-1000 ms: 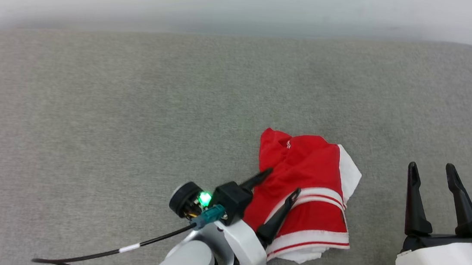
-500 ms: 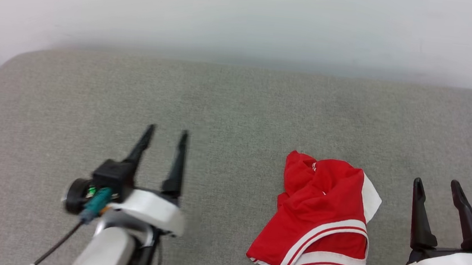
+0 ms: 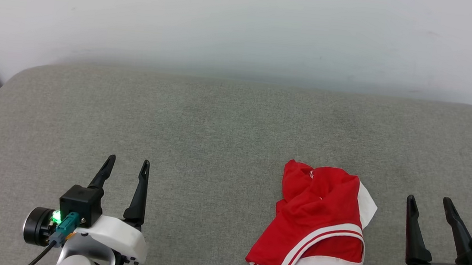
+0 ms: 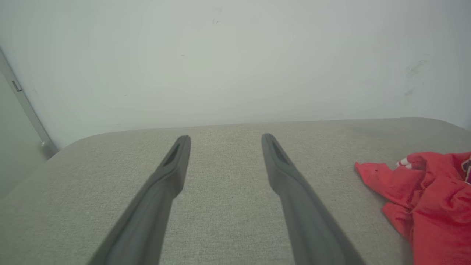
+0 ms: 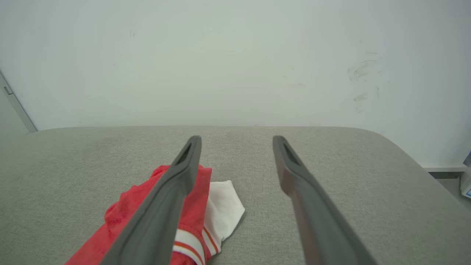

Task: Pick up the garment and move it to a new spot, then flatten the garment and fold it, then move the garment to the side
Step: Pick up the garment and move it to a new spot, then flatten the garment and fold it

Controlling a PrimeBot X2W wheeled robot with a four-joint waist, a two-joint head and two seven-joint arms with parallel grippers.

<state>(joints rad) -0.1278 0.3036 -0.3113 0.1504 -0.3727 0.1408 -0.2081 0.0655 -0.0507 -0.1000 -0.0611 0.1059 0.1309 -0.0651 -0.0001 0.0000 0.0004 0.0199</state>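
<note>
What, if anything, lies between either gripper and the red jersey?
Nothing visible stands in the way. Only grey cushion surface lies between the open left gripper and the crumpled red jersey. The open right gripper sits just beside the jersey, again with nothing between them.

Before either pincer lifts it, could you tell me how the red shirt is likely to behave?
The shirt lies in rumpled soft folds, so it will probably droop when lifted. Pushed across the grey fabric surface, it would likely bunch rather than slide.

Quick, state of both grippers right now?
Left gripper: open, empty.
Right gripper: open, empty, beside the red jersey.
</note>
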